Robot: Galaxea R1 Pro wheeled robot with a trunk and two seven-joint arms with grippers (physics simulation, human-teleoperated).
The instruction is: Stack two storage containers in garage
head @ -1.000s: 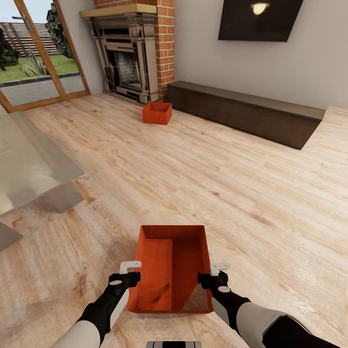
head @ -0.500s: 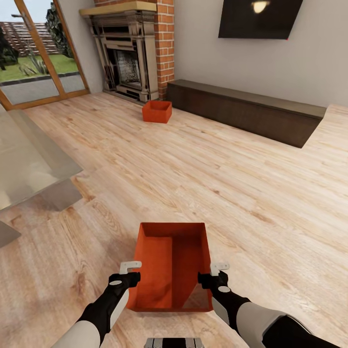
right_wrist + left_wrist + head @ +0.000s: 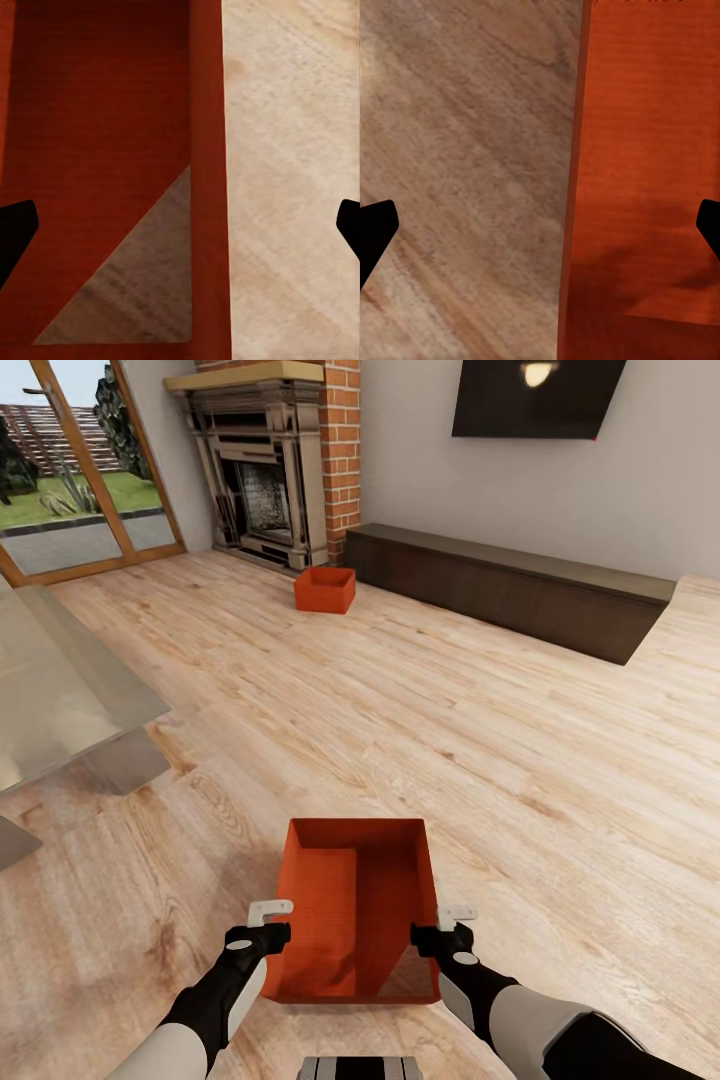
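One orange-red storage container (image 3: pixel 340 905) lies on the living room's wood-plank floor just in front of me. My left gripper (image 3: pixel 266 942) hangs open over its left long wall, which runs between the fingers (image 3: pixel 375 232) in the left wrist view, where the container (image 3: pixel 652 150) shows beside bare planks. My right gripper (image 3: pixel 434 940) is open over the right long wall, again with the wall between the fingers (image 3: pixel 15 232) and the container (image 3: pixel 97 112) on one side. The second storage container (image 3: pixel 325 590) sits far ahead near the fireplace.
A brick fireplace (image 3: pixel 265 470) stands at the back left beside glass doors (image 3: pixel 70 480). A long low dark bench (image 3: pixel 510 590) runs along the back wall under a black screen (image 3: pixel 535 400). A glass table (image 3: pixel 60 700) juts in at the left. Open plank floor (image 3: pixel 420 720) lies between.
The whole picture has drifted slightly, so the camera moved a little. Both grippers remain open at the near container's walls.
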